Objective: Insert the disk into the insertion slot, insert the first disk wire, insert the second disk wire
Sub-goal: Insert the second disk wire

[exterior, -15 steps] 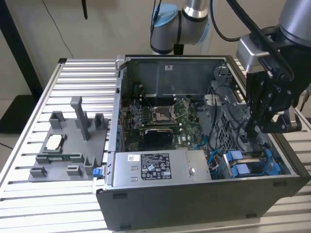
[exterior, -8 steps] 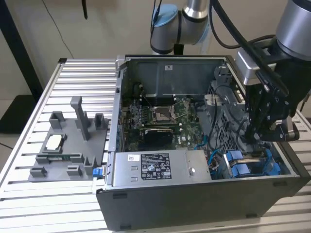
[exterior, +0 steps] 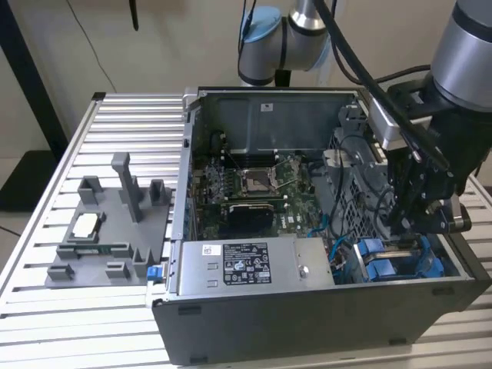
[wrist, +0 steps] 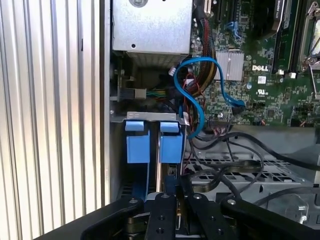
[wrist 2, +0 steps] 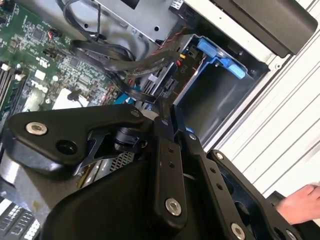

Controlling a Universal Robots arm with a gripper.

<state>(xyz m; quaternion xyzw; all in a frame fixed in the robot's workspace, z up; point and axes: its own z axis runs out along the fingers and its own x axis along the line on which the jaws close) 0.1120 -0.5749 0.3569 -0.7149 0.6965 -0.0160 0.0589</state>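
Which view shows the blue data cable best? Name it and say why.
The first wrist view: the blue data cable loops in full over the motherboard, above the blue rails. In the exterior view only short blue strands show beside the drive cage. In the second wrist view I cannot pick it out.

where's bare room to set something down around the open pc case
Free: the ribbed table between the grey tray and its far edge, and the strip nearer than the tray. Crowded: inside the case, where the gripper hangs over the blue-railed slot among cables.
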